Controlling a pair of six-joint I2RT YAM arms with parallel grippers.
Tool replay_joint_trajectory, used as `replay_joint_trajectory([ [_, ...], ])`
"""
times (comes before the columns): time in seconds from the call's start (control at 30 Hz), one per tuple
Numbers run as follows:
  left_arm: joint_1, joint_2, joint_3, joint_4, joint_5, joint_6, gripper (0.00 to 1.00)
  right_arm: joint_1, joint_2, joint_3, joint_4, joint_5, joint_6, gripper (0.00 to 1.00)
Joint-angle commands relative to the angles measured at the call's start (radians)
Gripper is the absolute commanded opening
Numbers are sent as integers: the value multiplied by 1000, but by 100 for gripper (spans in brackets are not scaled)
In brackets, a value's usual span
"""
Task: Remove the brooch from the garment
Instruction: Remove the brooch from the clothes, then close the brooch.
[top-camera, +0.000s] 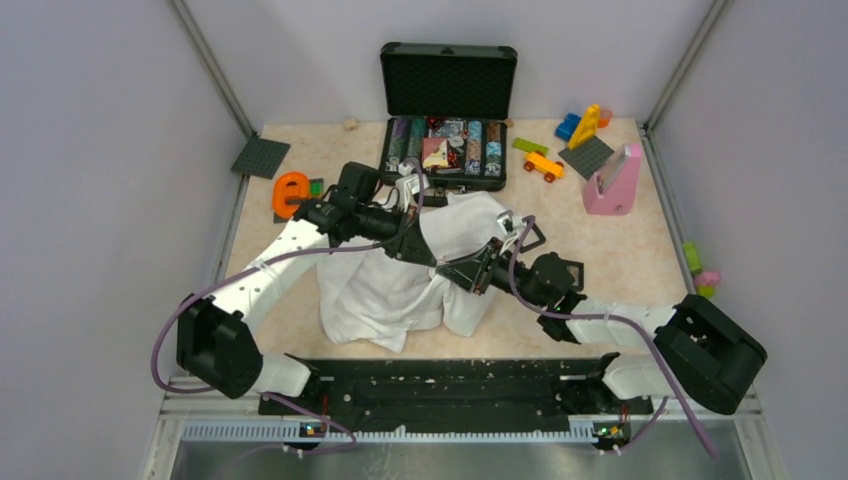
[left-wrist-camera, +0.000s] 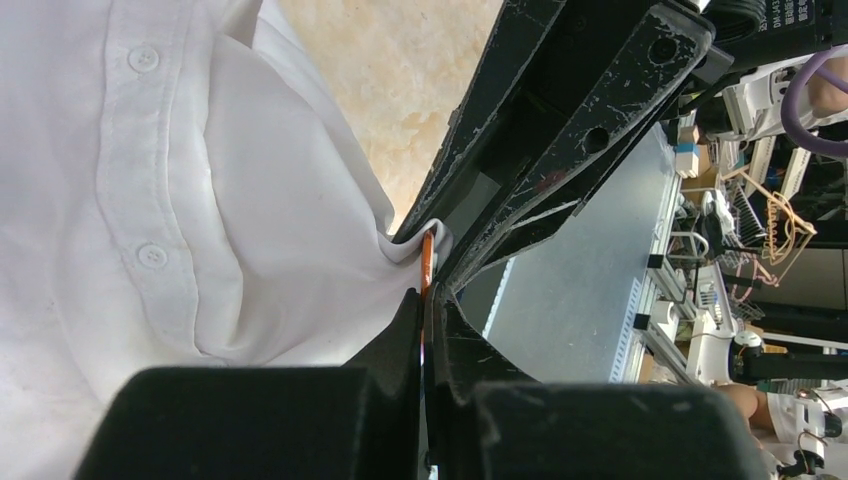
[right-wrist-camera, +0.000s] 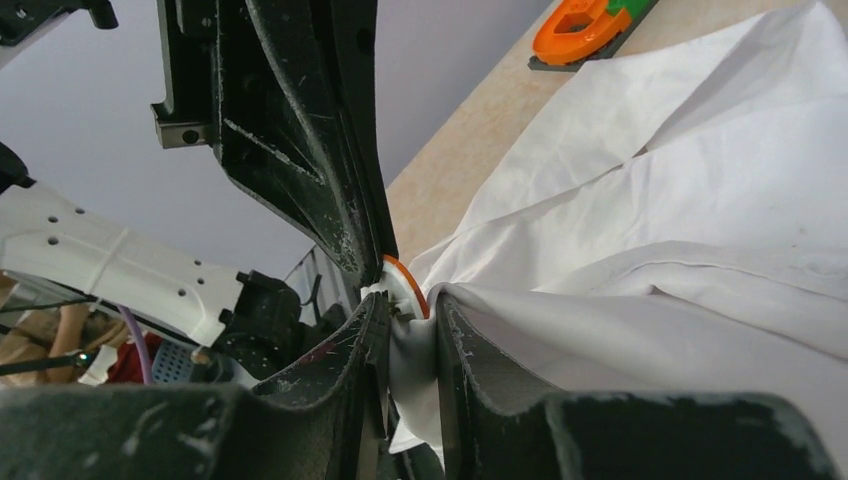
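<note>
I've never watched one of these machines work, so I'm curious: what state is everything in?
shirt: rumpled on the table
brooch: edge-on against the shirt, not yet off
left tool: shut on the brooch
right tool: pinching a shirt fold beside it
case: lid open

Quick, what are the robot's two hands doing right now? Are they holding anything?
Left gripper: jaws closed, pinching the brooch.
Right gripper: jaws closed on a fold of the white shirt.
</note>
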Motion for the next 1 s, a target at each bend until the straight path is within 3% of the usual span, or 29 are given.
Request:
replay_joint_trajectory([
  [0.0,1,-27,22,65,82,-35,0,21,-18,17,-22,3,-124,20],
  [0.1,5,-37,26,45,50,-11,0,21,-37,19,-45,-32,-154,26],
  [0.23,8,-44,44,-29,-34,66,0,22,-85,0,-60,-50,-131,60],
  [0.3,7,-49,48,-73,-115,111,0,18,-118,-20,-48,-47,-107,71],
  [0.4,8,-76,19,-41,-193,117,0,18,-147,-33,-58,-47,-107,70],
  [0.63,8,-192,-81,206,-279,-19,0,20,-82,-23,-81,-68,-137,66],
  [0.97,9,-423,-408,692,-697,-184,0,18,-82,-45,-88,8,-126,66],
])
